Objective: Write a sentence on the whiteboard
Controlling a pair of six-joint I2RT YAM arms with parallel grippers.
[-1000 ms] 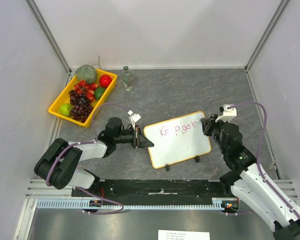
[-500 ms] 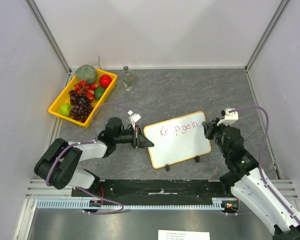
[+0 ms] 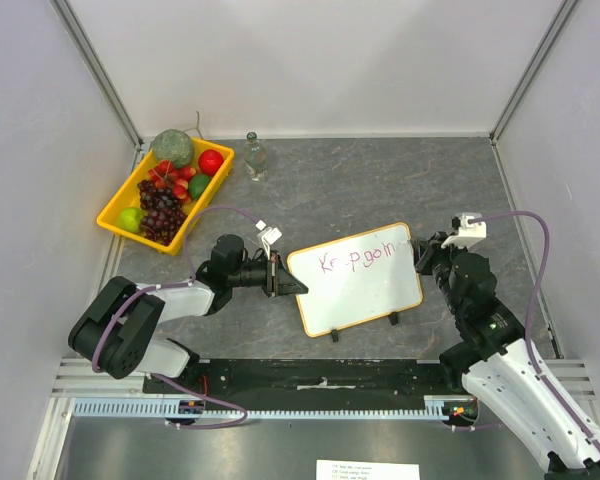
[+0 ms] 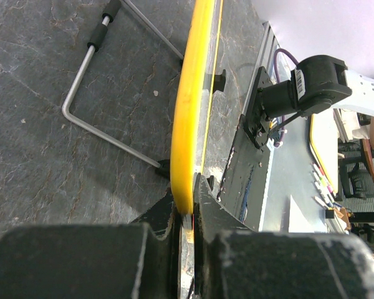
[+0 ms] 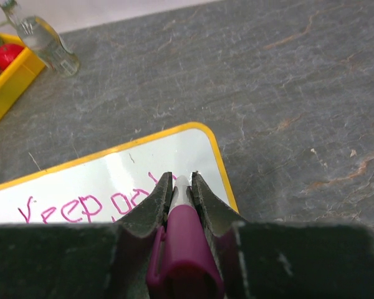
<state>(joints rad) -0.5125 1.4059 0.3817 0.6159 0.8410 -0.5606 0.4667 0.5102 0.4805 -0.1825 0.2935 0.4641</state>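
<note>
Whiteboard (image 3: 365, 297) sits between both hands, its near edge clamped in the left gripper (image 4: 186, 202). Right gripper (image 5: 182, 187) is closed on a purple marker (image 5: 186, 249), tip ahead at the end of the pink lettering (image 3: 358, 260). Judged mid-sentence; the next letter needs room, and little board remains.

Left gripper (image 4: 186, 200) pinching the whiteboard (image 4: 192, 75) edge-on
The jaws are clamping its yellow frame (image 4: 187, 131); a bent wire (image 4: 112, 138), perhaps its stand, is lying beside it.
</note>
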